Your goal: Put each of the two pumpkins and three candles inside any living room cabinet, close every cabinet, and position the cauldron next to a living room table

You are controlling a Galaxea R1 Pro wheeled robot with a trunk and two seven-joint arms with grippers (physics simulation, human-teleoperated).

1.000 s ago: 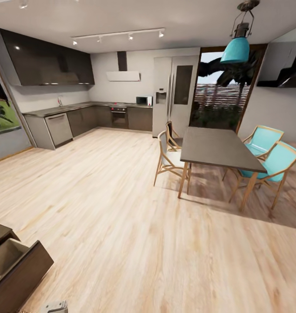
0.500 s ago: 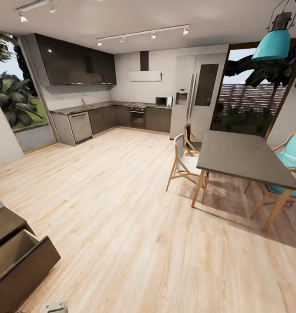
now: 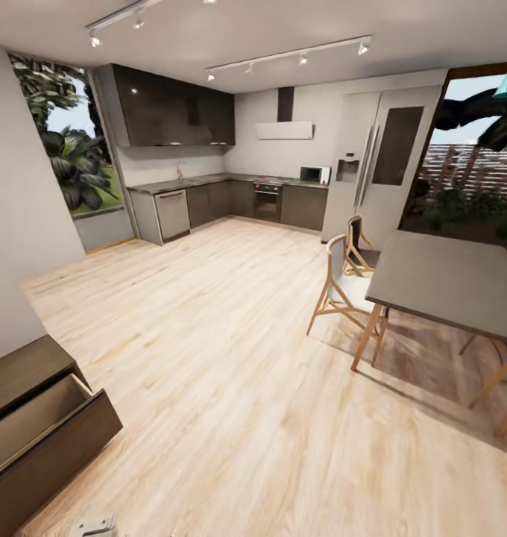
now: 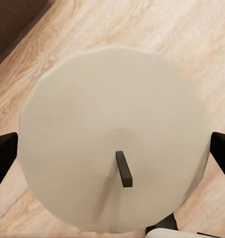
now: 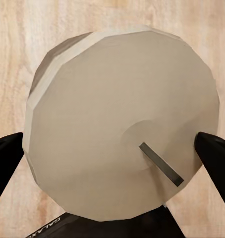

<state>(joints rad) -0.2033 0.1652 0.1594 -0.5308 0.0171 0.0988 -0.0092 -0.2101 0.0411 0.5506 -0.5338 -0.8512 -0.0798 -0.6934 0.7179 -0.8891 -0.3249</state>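
An off-white candle (image 4: 92, 99) with a short dark wick is seen end-on in the left wrist view. My left gripper (image 4: 112, 153) is shut on it, one black finger on each side. A second pale candle (image 5: 107, 99), its wick slanting, sits in my right gripper (image 5: 112, 156), which is likewise shut on it. Wood floor lies below both. In the head view the dark brown cabinet (image 3: 56, 447) stands at the lower left with its top drawer (image 3: 22, 421) pulled open, showing a beige, seemingly empty inside. Pumpkins, cauldron and coffee table are out of view.
A tall dark dining table (image 3: 451, 280) with wooden chairs (image 3: 343, 287) stands at the right. Grey kitchen cupboards (image 3: 209, 201) and a fridge (image 3: 373, 168) line the far wall. A white wall (image 3: 15, 224) rises at the left. Wide wood floor (image 3: 231, 358) lies between.
The camera has turned left: the kitchen and dining table have slid right in the picture, and more of the cabinet, left wall and window shows. Nothing else has visibly moved.
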